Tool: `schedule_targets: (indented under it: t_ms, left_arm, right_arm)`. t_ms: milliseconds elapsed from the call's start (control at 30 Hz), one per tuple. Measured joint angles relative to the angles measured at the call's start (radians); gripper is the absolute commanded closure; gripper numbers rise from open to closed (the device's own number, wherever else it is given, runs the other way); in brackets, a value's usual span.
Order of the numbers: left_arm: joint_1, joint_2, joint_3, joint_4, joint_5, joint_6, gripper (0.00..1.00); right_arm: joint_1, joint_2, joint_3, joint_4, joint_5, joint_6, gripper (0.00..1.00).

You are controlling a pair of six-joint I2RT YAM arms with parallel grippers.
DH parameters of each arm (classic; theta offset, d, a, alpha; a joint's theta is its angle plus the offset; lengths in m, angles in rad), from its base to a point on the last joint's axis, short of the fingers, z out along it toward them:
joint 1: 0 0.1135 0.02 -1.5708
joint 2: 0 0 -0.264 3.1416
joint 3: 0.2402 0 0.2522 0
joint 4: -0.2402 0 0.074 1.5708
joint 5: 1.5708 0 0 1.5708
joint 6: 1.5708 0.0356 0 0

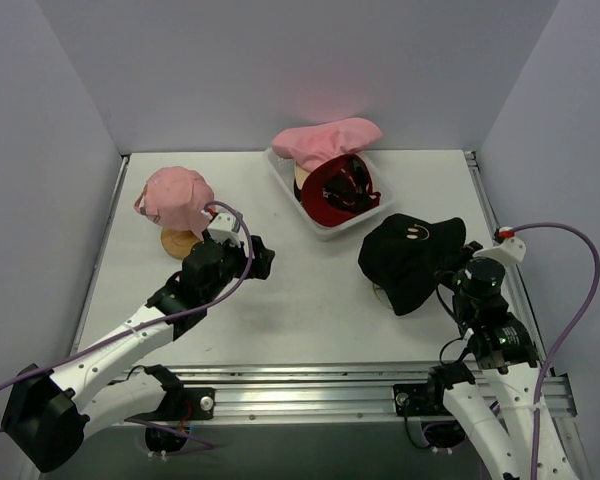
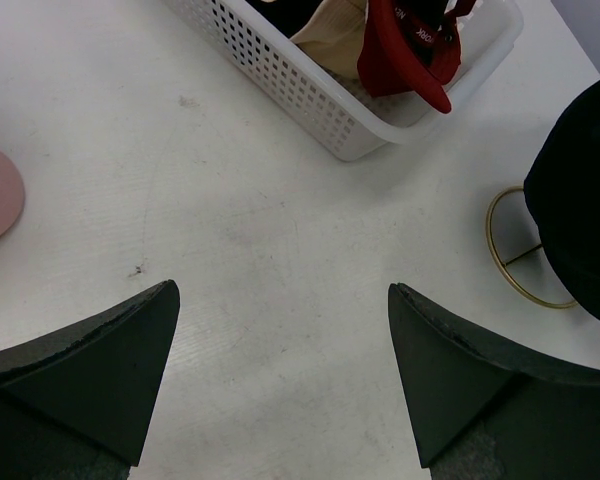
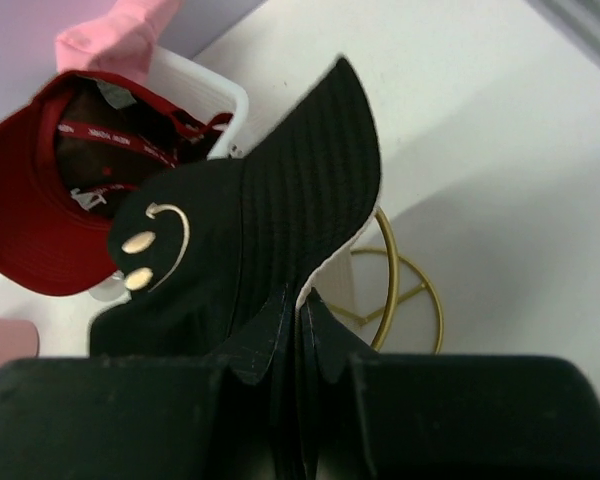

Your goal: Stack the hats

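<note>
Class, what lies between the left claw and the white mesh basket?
Only bare white tabletop separates the open left claw from the white mesh basket. The left wrist view shows it best, and the top view agrees.

Basket: white perforated plastic, far centre.
Wooden stand: round tan base, far left.
Wire ring: gold, spoked, flat, right of basket.
Table: white, lightly scuffed.

White table with a white mesh basket, a wooden stand base, a gold wire ring
</note>
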Motion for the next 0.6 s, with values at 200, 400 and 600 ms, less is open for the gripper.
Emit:
schedule_targets:
  t_ms: [200,400,600]
  left_arm:
    - [0.000,0.003,0.000,0.000,-0.006,0.003,0.06]
    - [0.000,0.006,0.000,0.000,-0.011,0.010,0.06]
    - [0.000,0.010,0.000,0.000,-0.012,0.011,0.06]
  right_arm:
    - [0.000,-0.009,-0.135,0.089,0.012,0.089,1.00]
    - [0.000,0.003,-0.150,0.130,0.063,0.130,1.00]
    - [0.000,0.013,-0.164,0.155,0.095,0.160,1.00]
